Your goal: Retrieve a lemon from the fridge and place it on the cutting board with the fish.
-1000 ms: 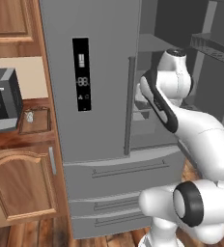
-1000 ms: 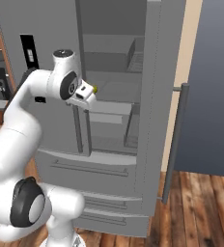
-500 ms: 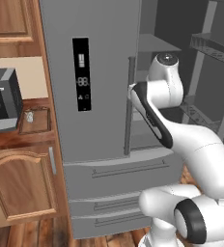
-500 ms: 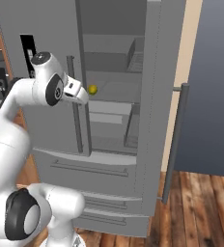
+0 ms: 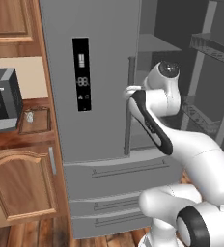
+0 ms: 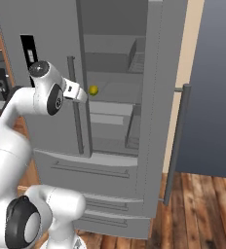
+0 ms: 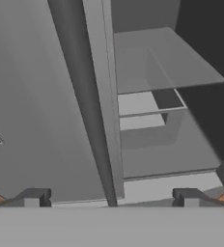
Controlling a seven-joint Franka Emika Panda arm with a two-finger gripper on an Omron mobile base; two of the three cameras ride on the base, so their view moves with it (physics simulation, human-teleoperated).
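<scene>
While the fridge (image 6: 120,121) stands with its right door swung open, the lemon (image 6: 93,90) sits on an inner shelf, centre-left in the right base view; the gripper (image 7: 109,197), fingers apart and empty, faces the closed door's handle (image 5: 129,103), with the coffee machine (image 5: 2,99) far left

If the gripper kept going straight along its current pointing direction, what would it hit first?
Probably the fridge itself: in the hand view the gripper lines up with the closed left door's inner edge, beside the open compartment. Depth is unclear; slightly right, it would pass onto the shelves.
</scene>
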